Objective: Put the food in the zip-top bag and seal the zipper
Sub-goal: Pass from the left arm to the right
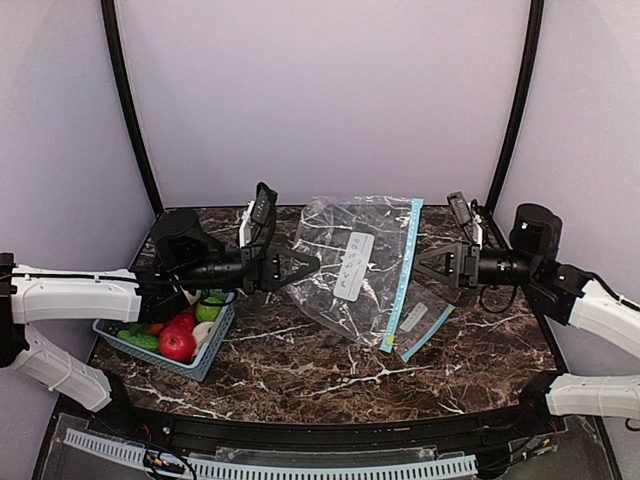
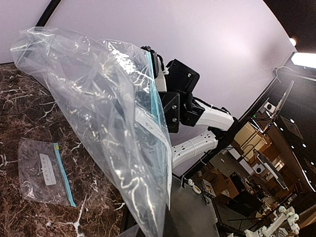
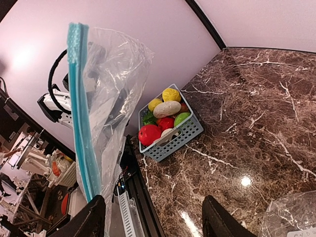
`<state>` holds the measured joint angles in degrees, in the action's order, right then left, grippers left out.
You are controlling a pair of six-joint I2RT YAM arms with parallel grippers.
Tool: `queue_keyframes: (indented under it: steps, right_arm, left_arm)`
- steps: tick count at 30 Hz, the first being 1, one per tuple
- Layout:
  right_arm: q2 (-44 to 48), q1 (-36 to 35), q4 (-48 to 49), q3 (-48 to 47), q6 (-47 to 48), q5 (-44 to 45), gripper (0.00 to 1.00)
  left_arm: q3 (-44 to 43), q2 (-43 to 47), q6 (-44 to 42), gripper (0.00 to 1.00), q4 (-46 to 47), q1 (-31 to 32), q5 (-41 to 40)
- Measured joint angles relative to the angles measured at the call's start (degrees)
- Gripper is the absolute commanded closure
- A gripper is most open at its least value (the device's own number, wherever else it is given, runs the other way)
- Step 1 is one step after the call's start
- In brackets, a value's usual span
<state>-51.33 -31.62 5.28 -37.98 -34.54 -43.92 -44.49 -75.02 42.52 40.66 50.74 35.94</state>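
A large clear zip-top bag (image 1: 350, 262) with a teal zipper (image 1: 404, 268) hangs in the air between my two grippers. My left gripper (image 1: 304, 265) is shut on the bag's closed end. In the left wrist view the bag (image 2: 106, 123) fills the middle and hides the fingers. My right gripper (image 1: 422, 268) is part open at the zipper end. In the right wrist view the zipper (image 3: 81, 128) stands against the left finger (image 3: 89, 219), not pinched. The food lies in a basket (image 1: 208, 358): a red fruit (image 3: 149, 134), a yellow one (image 3: 171, 94), a cream one (image 3: 167, 109) and a green one (image 3: 181, 118).
The teal lattice basket (image 3: 180, 139) stands at the front left of the marble table (image 1: 300, 360), under my left arm. A second, smaller zip-top bag (image 1: 420, 325) lies flat on the table below the hanging bag. It also shows in the left wrist view (image 2: 42, 170).
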Motion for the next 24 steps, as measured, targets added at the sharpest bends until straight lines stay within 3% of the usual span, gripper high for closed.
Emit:
queue_keyframes:
  steps: [24]
  right_arm:
    - [2.47,0.0,1.09,2.34,-0.68,1.31,0.38]
  left_arm:
    - [0.85,0.57,0.2,0.99,0.52,0.0,0.0]
